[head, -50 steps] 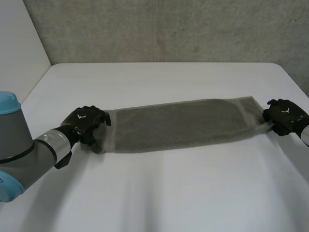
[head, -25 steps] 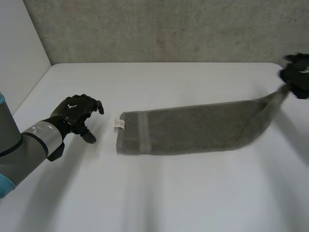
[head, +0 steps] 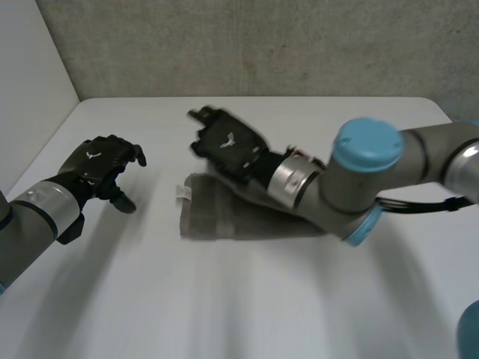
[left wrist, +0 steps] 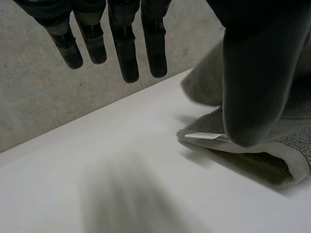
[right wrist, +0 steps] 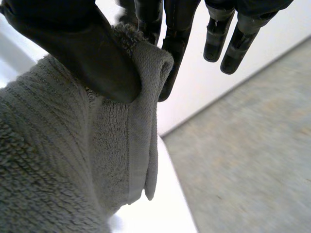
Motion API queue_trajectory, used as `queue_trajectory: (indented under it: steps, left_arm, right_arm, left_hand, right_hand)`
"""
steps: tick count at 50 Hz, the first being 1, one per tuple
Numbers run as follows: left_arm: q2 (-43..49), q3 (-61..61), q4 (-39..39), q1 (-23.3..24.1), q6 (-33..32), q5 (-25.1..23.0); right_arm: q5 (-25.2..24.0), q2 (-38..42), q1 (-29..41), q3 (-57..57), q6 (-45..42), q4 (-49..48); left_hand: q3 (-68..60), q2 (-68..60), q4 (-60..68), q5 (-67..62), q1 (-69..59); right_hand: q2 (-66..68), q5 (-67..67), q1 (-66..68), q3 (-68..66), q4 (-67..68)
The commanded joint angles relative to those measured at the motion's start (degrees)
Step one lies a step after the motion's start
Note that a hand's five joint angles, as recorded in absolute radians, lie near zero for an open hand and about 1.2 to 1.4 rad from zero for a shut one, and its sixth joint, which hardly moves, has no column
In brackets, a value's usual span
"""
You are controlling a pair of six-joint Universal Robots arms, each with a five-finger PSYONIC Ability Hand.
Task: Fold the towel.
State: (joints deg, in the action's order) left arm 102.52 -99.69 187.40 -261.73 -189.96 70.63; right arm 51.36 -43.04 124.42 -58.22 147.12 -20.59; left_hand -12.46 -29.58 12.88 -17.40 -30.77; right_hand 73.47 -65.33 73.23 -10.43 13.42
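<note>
- The left hand [head: 101, 168] held the towel's left end a second ago; it has since let go and drawn back towards its own side, and now hovers over bare table [head: 224, 314], well apart from the cloth
- Its fingers [left wrist: 124, 48] hang straight and loosely spread with nothing between them and the thumb, so that end is no longer pinned down
- The towel [head: 224, 221] lies on the table just left of the middle; its lower layer is flat, and the small white label [head: 182, 193] sticks out at its left end
- It looked pulled long and taut between the two hands a second ago, and it now takes up about half that length, because its right end has been lifted and carried over the rest
- The right hand [head: 224, 146] was at the far right of the table; it has swung across and is now above the towel's left end, its arm reaching over the cloth
- In the right wrist view the hemmed end of the towel is pinched between this hand's thumb and fingers, the rest of the cloth hanging below the palm
- My reading: the half-fold is nearly made; the carried end has yet to be laid down level with the labelled end and released
</note>
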Motion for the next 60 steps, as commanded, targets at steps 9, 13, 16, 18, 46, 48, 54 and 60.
queue_trajectory:
  steps: [9,13,16,18,46,48,54,60]
  left_arm:
    - [-0.5,-0.7,0.8,-0.6,1.6,-0.1]
    - [-0.5,-0.9,0.9,-0.5,1.6,-0.1]
    - [-0.5,-0.9,0.9,-0.5,1.6,-0.1]
    - [-0.5,-0.9,0.9,-0.5,1.6,-0.1]
    - [7.9,3.7,1.5,13.7,6.5,-0.1]
    - [9.2,3.6,1.6,14.1,6.4,-0.1]
    - [12.6,4.4,2.9,15.2,6.3,1.3]
    - [14.2,5.1,4.5,15.4,6.2,4.8]
  right_arm:
    - [2.2,5.8,4.7,1.5,-0.7,-0.7]
    - [2.3,6.2,4.5,1.7,-0.7,-0.6]
    - [2.4,6.7,4.2,1.4,-0.6,0.1]
    - [2.5,6.7,4.3,0.7,-0.6,0.1]
    - [13.4,-13.9,-18.2,-22.9,18.6,17.5]
    - [13.2,-14.4,-19.0,-25.2,18.8,17.1]
    - [13.4,-14.5,-20.4,-31.9,19.6,10.5]
    - [13.6,-14.0,-20.5,-34.9,23.2,3.3]
  left_hand:
    - [2.5,2.7,-2.9,0.5,3.9]
    - [2.5,2.9,-2.9,0.7,4.1]
    - [2.5,2.9,-2.9,0.7,4.1]
    - [2.5,2.9,-2.9,0.7,4.1]
    - [2.5,2.5,-2.9,0.4,3.7]
    - [2.5,2.5,-2.9,0.4,3.7]
    - [2.5,2.4,-2.9,0.2,3.6]
    - [2.5,2.4,-2.9,0.2,3.6]
  right_hand:
    - [6.5,-4.7,6.8,0.4,-3.4]
    - [6.5,-4.7,6.8,0.4,-3.4]
    - [-0.3,2.2,-0.1,0.4,-3.4]
    - [-41.8,43.7,-41.6,0.4,-3.4]
    - [-63.5,65.3,-63.2,0.4,-3.4]
    - [-63.5,65.3,-63.2,0.4,-3.4]
    - [-58.5,60.4,-58.3,0.4,-3.4]
    - [-39.7,41.5,-39.4,0.4,-3.4]
